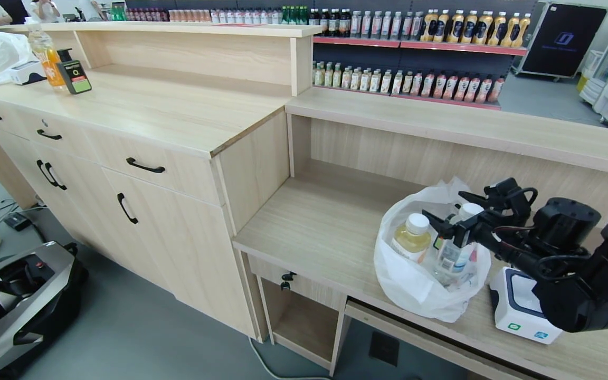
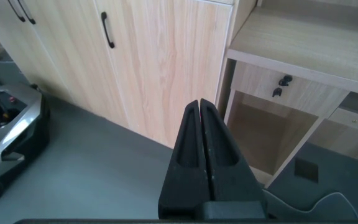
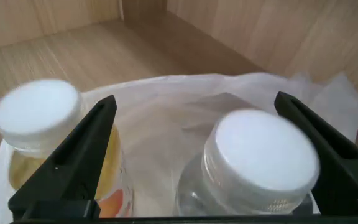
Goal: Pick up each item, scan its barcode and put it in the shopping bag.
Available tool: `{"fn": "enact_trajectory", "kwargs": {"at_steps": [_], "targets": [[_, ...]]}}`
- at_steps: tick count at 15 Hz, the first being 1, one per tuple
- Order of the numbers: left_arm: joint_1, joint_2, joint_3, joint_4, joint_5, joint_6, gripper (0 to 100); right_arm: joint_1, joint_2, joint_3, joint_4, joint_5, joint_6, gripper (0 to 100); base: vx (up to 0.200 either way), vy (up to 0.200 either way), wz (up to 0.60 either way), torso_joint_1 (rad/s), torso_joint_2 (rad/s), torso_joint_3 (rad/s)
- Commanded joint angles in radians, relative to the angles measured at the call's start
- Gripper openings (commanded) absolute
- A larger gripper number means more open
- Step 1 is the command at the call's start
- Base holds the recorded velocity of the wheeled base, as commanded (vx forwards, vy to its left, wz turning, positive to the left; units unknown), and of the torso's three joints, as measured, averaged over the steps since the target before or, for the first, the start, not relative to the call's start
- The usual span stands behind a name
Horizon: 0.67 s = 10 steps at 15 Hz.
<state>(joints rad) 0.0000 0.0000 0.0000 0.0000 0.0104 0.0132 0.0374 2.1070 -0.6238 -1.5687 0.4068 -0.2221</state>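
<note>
No print legible: bottle (image 1: 411,240) labels, scanner (image 1: 515,309) stickers too small.

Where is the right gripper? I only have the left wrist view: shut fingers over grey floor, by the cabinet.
Observer: The right gripper is over the white shopping bag on the lower counter, jaws open.
Operator: Holding anything?
Observer: No. A clear bottle with a white cap stands upright in the bag, between the open jaws.
Operator: Anything else in the bag?
Observer: A yellow-drink bottle, white cap, upright beside the clear one.
</note>
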Motion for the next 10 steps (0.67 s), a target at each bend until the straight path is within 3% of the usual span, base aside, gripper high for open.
{"fn": "enact_trajectory", "kwargs": {"at_steps": [1,4,6,8,10], "targets": [[0.0,0.0,0.0,0.0,0.0,0.001,0,-0.004,-0.113,0.003,0.016,0.001,-0.039,100,0.0,0.0,0.0,0.0,0.0,0.0],[0.0,0.0,0.0,0.0,0.0,0.001,0,-0.05,-0.332,0.053,0.098,0.0,-0.075,100,0.0,0.0,0.0,0.0,0.0,0.0],[0.0,0.0,0.0,0.0,0.0,0.001,0,-0.12,-0.516,0.154,0.19,-0.002,-0.163,100,0.0,0.0,0.0,0.0,0.0,0.0],[0.0,0.0,0.0,0.0,0.0,-0.001,0,-0.229,-0.645,0.168,0.354,-0.003,-0.212,100,0.0,0.0,0.0,0.0,0.0,0.0],[0.0,0.0,0.0,0.0,0.0,0.001,0,-0.281,-0.722,0.174,0.486,-0.003,-0.214,100,0.0,0.0,0.0,0.0,0.0,0.0]]}}
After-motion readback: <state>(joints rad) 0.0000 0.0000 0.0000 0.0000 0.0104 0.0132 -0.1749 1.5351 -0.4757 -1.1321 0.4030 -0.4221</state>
